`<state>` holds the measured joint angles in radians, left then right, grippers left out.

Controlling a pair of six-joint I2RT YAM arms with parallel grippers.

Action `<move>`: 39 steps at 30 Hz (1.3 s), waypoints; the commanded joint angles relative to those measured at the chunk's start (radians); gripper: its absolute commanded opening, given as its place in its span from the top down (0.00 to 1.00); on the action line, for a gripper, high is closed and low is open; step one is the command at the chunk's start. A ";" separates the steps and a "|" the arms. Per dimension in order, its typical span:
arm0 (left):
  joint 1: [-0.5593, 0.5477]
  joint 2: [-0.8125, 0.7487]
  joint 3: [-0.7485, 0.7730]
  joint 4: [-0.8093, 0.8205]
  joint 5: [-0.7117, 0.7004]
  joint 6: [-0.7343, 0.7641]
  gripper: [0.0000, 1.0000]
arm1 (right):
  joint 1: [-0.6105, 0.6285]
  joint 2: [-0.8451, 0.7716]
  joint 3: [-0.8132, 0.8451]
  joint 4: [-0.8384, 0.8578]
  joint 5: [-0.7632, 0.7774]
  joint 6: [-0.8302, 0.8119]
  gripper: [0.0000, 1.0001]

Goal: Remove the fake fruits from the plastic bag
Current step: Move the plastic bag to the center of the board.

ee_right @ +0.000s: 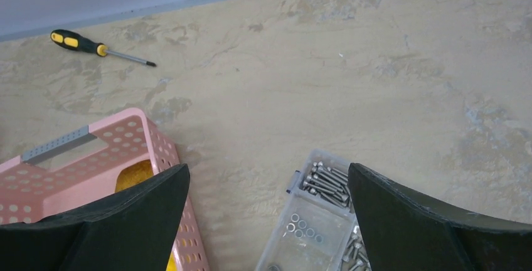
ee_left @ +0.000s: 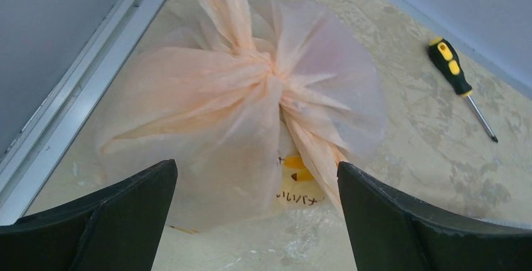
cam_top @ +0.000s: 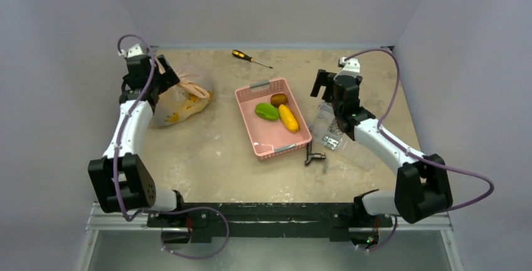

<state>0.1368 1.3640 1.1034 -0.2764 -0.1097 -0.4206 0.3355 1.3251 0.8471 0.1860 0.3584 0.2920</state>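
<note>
Both arm bases sit bolted to a dark rail at the near edge of the table (cam_top: 219,158), a mottled beige surface. The left arm folds at a black elbow near the left edge, and its white forearm runs far along that side. The left gripper (ee_left: 256,177) hangs at the far left, just over the plastic bag (ee_left: 251,95). Its jaws are spread wide, both above the bag, gripping nothing.

The right arm mirrors this pose. Its elbow sits low at the near right, and its forearm slants far and left. The right gripper (ee_right: 268,174) hovers above the clear screw box (ee_right: 313,214), jaws wide apart and holding nothing.

Between the arms, a small metal fitting (cam_top: 313,156) lies just beside the near right corner of the pink basket (cam_top: 251,139). The basket holds a flat green fruit (cam_top: 266,111), a brown kiwi (cam_top: 279,100) and a yellow-orange oblong fruit (cam_top: 288,118).

The bag lies at the far left of the table, close to the left wall, and its neck is gathered into a knot. Yellow-orange patches show through the film, but the fake fruits themselves cannot be made out.

A black-and-yellow screwdriver (cam_top: 250,58) lies near the far edge. Plain pale grey walls (cam_top: 270,7) close in the table on the left, right and far sides.
</note>
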 commanded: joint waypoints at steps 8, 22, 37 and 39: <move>0.070 0.229 0.248 -0.161 -0.009 0.003 0.00 | 0.065 0.077 0.187 -0.066 -0.073 0.174 0.01; 0.115 0.398 0.375 -0.265 0.214 0.011 0.54 | 0.150 0.056 0.210 -0.062 -0.339 0.358 0.01; 0.068 0.293 0.279 -0.311 0.400 0.057 1.00 | 0.408 0.266 0.341 -0.024 -0.391 0.207 0.01; 0.033 0.264 0.259 -0.339 0.358 0.066 1.00 | 0.446 0.322 0.404 -0.051 -0.363 0.174 0.01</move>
<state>0.2234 1.7271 1.4006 -0.5709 0.2363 -0.3832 0.7258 1.5818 1.1255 0.1394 -0.0216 0.5587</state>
